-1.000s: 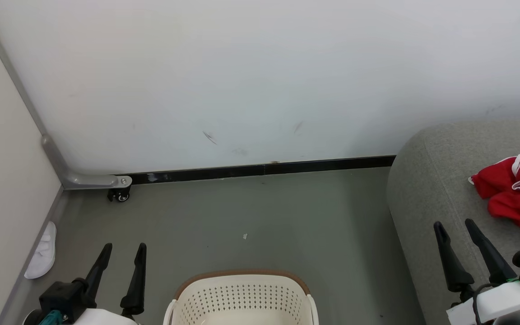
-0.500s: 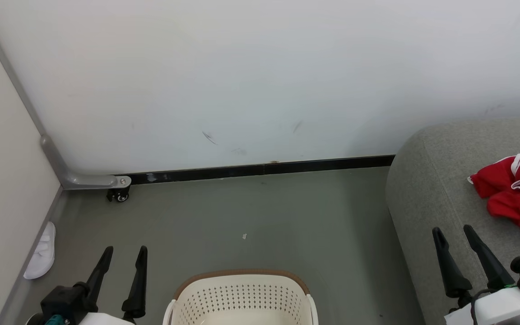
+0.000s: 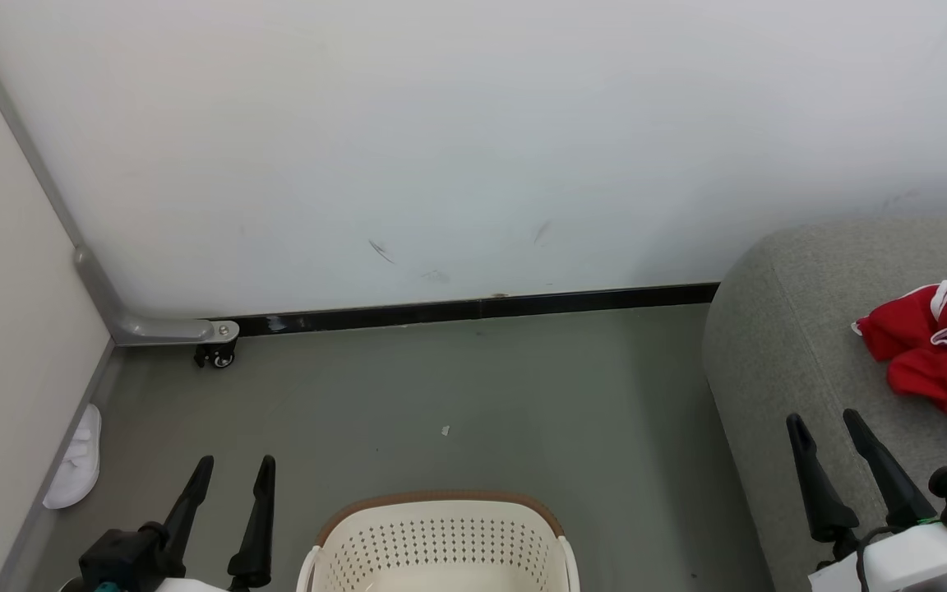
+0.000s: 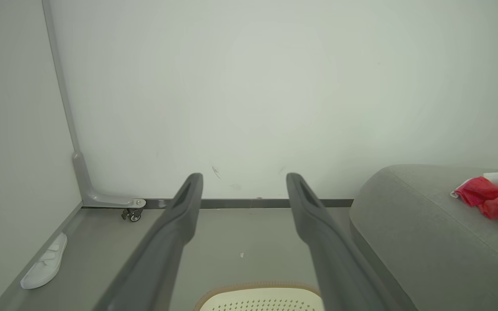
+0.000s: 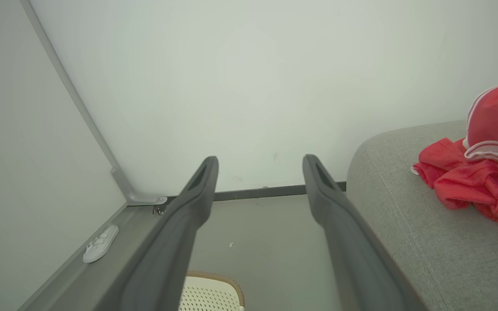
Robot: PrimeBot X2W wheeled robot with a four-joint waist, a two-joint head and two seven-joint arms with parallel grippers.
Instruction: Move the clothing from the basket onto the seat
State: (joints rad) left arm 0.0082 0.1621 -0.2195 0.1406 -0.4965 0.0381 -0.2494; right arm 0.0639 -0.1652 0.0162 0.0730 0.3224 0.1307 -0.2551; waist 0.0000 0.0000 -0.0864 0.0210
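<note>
Red clothing point(image 3: 938, 345) with white stripes lies crumpled on the grey seat point(image 3: 778, 345) at the right, also seen as clothing point(image 4: 497, 198) and clothing point(image 5: 478, 177) in the wrist views. The cream basket point(image 3: 439, 538) with its brown rim stands at the bottom centre; the part of its inside that shows holds no fabric. My left gripper point(image 3: 235, 464) stands open left of the basket. My right gripper point(image 3: 825, 419) stands open over the seat's front left, below and left of the clothing. Nothing is between either pair of fingers.
A white wall runs behind, with a dark skirting strip point(image 3: 473, 311) along the floor. A metal bracket with a small castor point(image 3: 217, 355) sits in the left corner. A white slipper point(image 3: 75, 460) lies by the left wall. Grey floor point(image 3: 473, 395) lies between basket and wall.
My left gripper has dropped a little lower and shifted slightly right. My right gripper has shifted a touch. The clothing, basket and seat stay where they were.
</note>
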